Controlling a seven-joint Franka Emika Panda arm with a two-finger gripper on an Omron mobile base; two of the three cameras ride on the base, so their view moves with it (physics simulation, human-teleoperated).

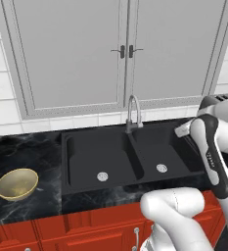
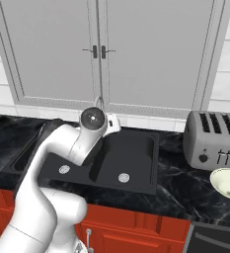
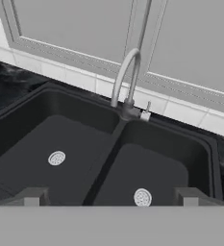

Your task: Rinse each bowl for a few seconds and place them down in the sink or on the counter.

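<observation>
The tan-gold bowl sat upright on the counter well to the left of the sink, its mottled inside showing, with nothing touching it. The other bowl, pale cream-white, rested on the black marble at the far right, just in front of a grey toaster and well apart from the sink's right rim. Between them lay the double basin, matte black, each half with a round silver drain, and I could see no water running from the curved steel faucet that rose at the back edge over the divider. The white arm reached forward over the right side of the sink, its hand held above the basins. From the hand's own camera the gripper looked down and across both basins toward the faucet, and its two fingertips stood wide apart at the bottom corners with nothing between them, so the jaws were spread open and held no bowl. Grey cabinet doors with small dark handles hung on the wall behind the sink, and red cabinet fronts ran below the counter.
</observation>
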